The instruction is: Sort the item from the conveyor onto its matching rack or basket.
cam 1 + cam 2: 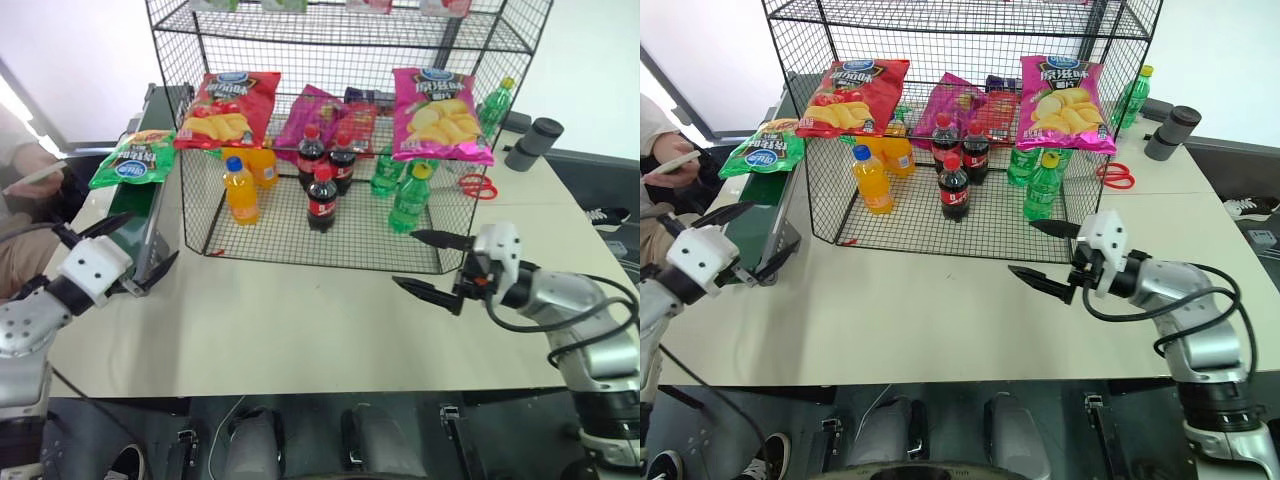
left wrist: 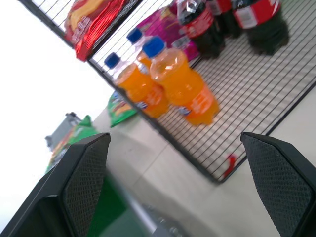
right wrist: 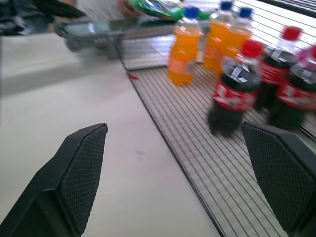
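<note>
Right gripper spread (empty); cola bottles behind mesh.

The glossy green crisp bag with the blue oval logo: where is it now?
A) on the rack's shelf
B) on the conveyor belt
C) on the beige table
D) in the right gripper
B: the green crisp bag lies on the dark green conveyor belt, left of the black wire rack, held by no gripper.
</note>
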Available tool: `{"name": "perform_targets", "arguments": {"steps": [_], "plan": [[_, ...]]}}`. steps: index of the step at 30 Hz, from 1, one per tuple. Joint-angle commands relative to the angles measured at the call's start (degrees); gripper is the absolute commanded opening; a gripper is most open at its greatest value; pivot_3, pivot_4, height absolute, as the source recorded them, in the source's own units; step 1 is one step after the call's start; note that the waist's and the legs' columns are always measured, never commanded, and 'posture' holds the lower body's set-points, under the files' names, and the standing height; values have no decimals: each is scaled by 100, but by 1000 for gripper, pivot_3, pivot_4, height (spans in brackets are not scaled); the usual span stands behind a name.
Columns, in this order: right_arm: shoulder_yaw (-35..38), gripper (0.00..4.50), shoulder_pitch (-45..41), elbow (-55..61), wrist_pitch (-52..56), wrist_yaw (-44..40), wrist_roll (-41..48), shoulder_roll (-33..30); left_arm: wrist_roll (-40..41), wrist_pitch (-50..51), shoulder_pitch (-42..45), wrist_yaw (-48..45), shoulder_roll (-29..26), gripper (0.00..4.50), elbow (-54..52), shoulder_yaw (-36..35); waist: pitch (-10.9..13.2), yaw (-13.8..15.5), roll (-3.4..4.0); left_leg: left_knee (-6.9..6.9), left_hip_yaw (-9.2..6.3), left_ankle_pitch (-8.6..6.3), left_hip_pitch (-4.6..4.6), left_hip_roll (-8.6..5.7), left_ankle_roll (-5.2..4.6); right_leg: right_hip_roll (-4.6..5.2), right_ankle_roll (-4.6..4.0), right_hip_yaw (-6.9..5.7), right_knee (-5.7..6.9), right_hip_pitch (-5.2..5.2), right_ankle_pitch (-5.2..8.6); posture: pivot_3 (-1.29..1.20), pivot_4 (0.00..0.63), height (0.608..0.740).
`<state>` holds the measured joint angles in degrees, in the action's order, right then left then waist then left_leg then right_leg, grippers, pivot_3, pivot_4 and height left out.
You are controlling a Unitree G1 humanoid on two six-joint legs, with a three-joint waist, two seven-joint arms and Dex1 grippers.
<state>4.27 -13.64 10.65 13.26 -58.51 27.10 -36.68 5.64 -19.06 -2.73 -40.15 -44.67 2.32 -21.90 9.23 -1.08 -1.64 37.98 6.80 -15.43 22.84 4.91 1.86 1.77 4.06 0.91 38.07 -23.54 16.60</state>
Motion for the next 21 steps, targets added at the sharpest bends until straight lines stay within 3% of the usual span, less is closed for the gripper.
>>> {"name": "perform_targets", "arguments": {"steps": [1,13,21], "plan": [[-252,4480,-365,-118,-226,-11,-152,178,-511,-665,-327,325,-255,4500,-40,-454,0,7,0,-2,5,0,0,1,0,0,-2,2,1,-4,1,0,150,740],[-931,4480,-827,-430,-343,-584,-200,520,-2099,-1503,-1387,1572,-593,4500,182,-1240,0,16,0,-7,67,-6,3,4,-9,16,-9,18,1,-25,5,0,150,740],[-1139,4480,-800,-359,-384,-865,-288,495,-2222,-1489,-1592,1829,-648,4500,366,-1212,-1,25,-1,-10,79,-6,21,6,-9,16,-10,28,6,-54,3,0,150,740]]}}
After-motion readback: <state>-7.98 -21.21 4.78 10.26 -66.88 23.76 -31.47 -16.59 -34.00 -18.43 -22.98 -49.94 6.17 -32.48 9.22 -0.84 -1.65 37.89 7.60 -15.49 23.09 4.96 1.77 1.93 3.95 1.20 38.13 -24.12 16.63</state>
